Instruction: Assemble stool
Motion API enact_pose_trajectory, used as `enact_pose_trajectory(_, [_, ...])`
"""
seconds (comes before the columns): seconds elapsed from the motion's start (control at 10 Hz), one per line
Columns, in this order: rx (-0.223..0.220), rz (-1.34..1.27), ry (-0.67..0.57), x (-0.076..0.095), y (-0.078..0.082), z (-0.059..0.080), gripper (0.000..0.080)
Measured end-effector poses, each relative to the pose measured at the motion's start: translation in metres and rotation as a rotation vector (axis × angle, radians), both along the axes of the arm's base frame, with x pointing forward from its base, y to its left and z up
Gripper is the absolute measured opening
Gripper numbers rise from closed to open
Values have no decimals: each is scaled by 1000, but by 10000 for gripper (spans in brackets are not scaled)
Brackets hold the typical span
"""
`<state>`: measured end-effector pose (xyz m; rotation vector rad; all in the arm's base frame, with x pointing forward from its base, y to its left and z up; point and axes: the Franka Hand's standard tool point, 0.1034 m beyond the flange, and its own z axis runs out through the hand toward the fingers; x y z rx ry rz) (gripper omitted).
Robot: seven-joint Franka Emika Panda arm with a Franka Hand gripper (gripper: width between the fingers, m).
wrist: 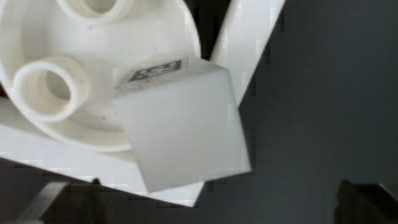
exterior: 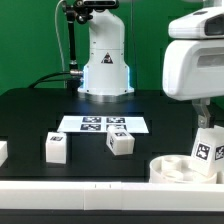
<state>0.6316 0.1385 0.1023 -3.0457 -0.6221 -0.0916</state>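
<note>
The round white seat [exterior: 178, 168] lies at the exterior view's lower right, its socket holes facing up. It also shows in the wrist view [wrist: 63, 95]. One white leg [exterior: 208, 150] with a tag stands tilted on the seat's right side, directly under my gripper [exterior: 205, 120]. In the wrist view this leg [wrist: 178, 135] lies over the seat between my fingers [wrist: 43, 205], which stand wide apart and do not touch it. My gripper [wrist: 205, 205] is open. Two more legs [exterior: 56, 147] [exterior: 121, 142] sit loose on the black table.
The marker board [exterior: 103, 124] lies flat at the table's middle, before the robot base [exterior: 105, 65]. A long white rail [exterior: 80, 190] runs along the front edge. Another white piece [exterior: 2, 152] shows at the exterior view's far left.
</note>
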Motion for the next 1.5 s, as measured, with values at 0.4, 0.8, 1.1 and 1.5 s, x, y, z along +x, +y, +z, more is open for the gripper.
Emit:
enact_pose_trajectory(0.4, [-30,313,-23,2,-6,-1,649])
enact_pose_trajectory(0.8, [-94,802,-46,2,-17,-4,649])
enact_pose_trajectory(1.1, [-148,1072,-40,3,-20,-4,649])
enact_pose_trajectory(1.5, [-193,1331,-24,4,-28,-5,649])
